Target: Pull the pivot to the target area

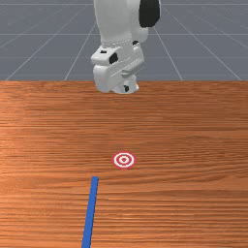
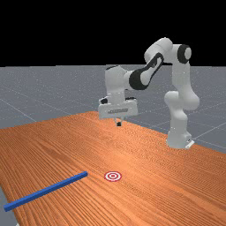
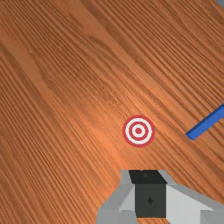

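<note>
Table (image 2: 150, 194): stretched out orange-brown
Arm (image 2: 180, 77): bent, reached over it
Gripper (image 2: 118, 124): hung above, pointed down, fingers pressed together
Bar (image 2: 46, 190): ended near the target (image 2: 113, 176)

1 arm (image 2: 180, 77), 1 gripper (image 2: 118, 124), 1 blue bar (image 2: 46, 191), 1 round target (image 2: 113, 176), 1 table (image 2: 163, 190)

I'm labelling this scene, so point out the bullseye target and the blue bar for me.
Red-and-white bullseye target (image 1: 124, 160): front view, centre of its rings.
Blue bar (image 2: 46, 191): far view, about midway along its length.
</note>
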`<state>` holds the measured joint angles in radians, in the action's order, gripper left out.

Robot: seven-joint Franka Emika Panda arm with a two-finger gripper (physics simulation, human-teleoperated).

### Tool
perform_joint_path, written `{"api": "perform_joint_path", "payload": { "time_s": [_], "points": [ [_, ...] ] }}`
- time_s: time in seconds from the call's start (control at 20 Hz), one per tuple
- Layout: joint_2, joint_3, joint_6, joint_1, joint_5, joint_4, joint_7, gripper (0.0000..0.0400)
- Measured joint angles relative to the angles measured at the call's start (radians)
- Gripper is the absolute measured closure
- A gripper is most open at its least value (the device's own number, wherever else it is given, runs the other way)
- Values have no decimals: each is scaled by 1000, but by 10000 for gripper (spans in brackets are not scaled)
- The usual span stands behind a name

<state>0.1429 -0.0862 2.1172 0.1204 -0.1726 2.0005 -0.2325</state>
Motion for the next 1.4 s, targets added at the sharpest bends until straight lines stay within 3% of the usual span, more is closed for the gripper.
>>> {"api": "perform_joint_path", "payload": {
  "time_s": [0.05,0.2,0.3,0.35,0.4,0.5,0.55,0.6,0.7,0.75,0.8,0.85,0.95,1.0,1.05,1.1,1.2,1.25,1.4],
  "points": [
    [10,2,35,-7,43,-6,31,400],
    [61,1,-12,-6,38,-81,30,400],
    [59,10,-13,-23,121,-84,93,400],
    [61,9,-13,-22,113,-87,87,400],
    [42,1,89,-10,49,-28,31,400],
    [91,8,90,-18,57,-40,90,400],
    [118,-12,101,6,-15,-36,-20,400],
    [120,-3,228,-9,37,23,14,400],
    [159,-2,249,-11,40,28,15,400],
    [175,20,211,-35,111,6,78,400],
    [180,18,217,-33,102,8,70,400],
    [202,-13,196,2,6,-23,-11,400],
    [245,-12,173,-1,17,-90,-1,400],
    [280,-35,140,24,-39,-142,-46,400],
    [307,-34,127,22,-32,-185,-38,400],
    [300,-3,196,-12,43,-166,18,400],
    [331,-5,217,-12,42,-208,15,400],
    [374,23,116,-40,100,-297,70,400],
    [446,13,72,-33,69,-414,74,400]
  ]
}}
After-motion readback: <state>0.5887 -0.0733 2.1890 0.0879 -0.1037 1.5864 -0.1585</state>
